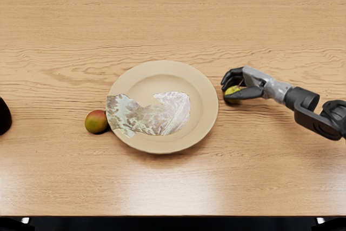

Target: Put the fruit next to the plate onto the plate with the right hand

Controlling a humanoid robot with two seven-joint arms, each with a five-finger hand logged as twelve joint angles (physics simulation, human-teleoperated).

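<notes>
I have the right hand (241, 84) clamped around a small yellow-green fruit (232, 90) just right of the plate (162, 68); its long axis is hidden.

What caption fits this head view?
Right robot hand grips a green fruit beside the plate; a red fruit sits opposite.

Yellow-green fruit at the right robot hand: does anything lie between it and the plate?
Nothing visible does. The yellow-green fruit, enclosed by the right robot hand, sits just right of the plate, close to its rim. The reddish fruit lies on the plate's opposite side.
</notes>
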